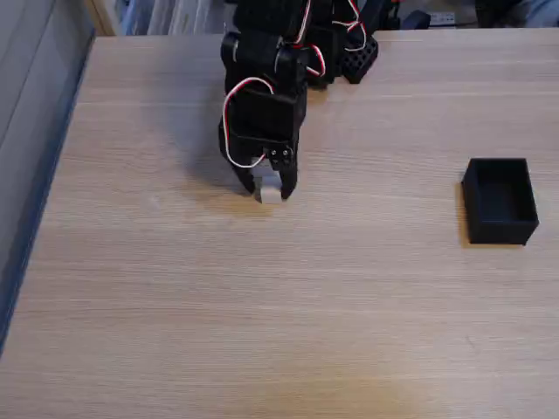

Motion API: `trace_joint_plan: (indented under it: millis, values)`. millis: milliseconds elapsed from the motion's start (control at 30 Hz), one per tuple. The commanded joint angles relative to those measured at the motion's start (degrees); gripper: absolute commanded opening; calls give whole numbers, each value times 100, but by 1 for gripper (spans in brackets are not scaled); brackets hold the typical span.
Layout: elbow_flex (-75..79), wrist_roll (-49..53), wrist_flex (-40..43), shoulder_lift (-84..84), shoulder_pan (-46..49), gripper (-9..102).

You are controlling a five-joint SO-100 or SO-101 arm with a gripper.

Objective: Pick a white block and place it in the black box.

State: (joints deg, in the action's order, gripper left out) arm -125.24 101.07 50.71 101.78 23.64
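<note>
A light wood-grain table [262, 332] with a grey floor strip [26, 131] on its left.

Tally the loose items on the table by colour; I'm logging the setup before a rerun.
White: 1, the white block, sitting between the arm's jaws.
Black: 1, the black box, open-topped, at the right of the fixed view.
Total: 2

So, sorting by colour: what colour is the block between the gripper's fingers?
White; the white block shows in the fixed view.
</note>
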Motion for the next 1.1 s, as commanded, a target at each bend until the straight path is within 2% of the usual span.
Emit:
trace_joint_plan:
  millis: [0, 100, 233, 367, 733, 867, 1067]
  values:
    - [114, 97, 62, 18, 0, 16]
    - [114, 167, 97, 18, -26, 15]
    - [105, 202, 141, 18, -97, 6]
    - [105, 316, 272, 18, -123, 1]
    - [105, 809, 624, 844, -70, 0]
    - [105, 888, 967, 1459, -176, 0]
    - [97, 958, 1951, 2479, -598, 0]
